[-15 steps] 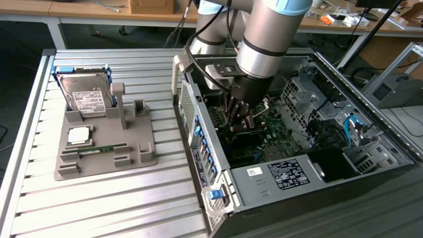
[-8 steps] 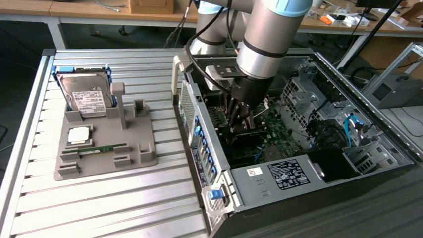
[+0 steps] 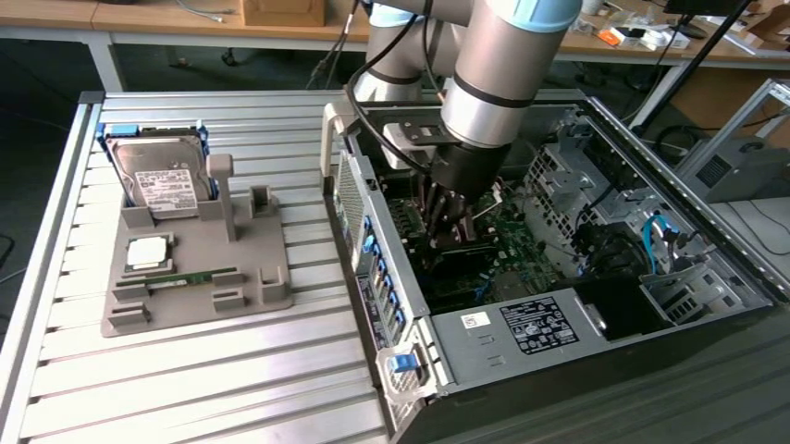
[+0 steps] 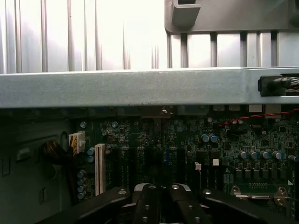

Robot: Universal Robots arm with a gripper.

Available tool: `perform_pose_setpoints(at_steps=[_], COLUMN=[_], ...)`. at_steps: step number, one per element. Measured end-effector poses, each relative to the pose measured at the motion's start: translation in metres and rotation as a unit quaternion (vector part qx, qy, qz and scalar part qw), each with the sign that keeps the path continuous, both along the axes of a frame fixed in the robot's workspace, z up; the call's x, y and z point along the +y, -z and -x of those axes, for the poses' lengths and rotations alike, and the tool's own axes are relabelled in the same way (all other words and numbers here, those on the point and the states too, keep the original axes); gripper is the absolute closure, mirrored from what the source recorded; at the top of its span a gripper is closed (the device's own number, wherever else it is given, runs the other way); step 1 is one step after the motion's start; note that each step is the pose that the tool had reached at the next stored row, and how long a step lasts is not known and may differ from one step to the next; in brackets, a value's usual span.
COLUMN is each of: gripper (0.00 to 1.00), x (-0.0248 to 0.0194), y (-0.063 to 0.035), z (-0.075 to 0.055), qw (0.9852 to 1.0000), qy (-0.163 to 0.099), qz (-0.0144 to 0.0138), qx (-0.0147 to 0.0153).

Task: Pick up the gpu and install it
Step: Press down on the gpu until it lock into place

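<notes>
Off to the exterior view's left, the tray (image 3: 265, 287) keeps the hard drive (image 3: 161, 180). Inside the case (image 3: 519, 324), my gripper (image 3: 447, 215) has its jaws squeezed together, tips over the gpu (image 3: 467, 252), though I cannot tell whether it is held or seated. I judge seating is under way, and any push needs squareness.

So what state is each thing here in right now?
gripper: shut, down inside the computer case over the motherboard.
computer case: side open, lying on the table.
gpu: cannot tell whether it is held or seated.
hard drive: propped in the grey holder.
RAM stick: lying flat in the grey holder.
</notes>
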State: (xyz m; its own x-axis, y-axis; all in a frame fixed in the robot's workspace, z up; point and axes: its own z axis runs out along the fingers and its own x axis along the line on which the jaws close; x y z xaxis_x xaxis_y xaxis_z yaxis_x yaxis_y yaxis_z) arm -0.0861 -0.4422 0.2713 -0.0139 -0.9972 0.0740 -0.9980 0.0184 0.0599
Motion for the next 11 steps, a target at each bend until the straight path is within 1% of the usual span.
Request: perform_pose_setpoints(at_steps=[8, 9, 10, 11], gripper=[0.89, 0.89, 0.89, 0.89], x=[0.0000, 0.0001, 0.0002, 0.0000], y=[-0.0006, -0.0015, -0.0049, -0.0093], z=[-0.0001, -0.0001, -0.0001, -0.0001], qw=[1.0000, 1.0000, 1.0000, 1.0000], qy=[0.000, 0.000, 0.000, 0.000], qz=[-0.0003, -0.0007, -0.0010, -0.0001], qx=[-0.0002, -0.0005, -0.0011, -0.0010])
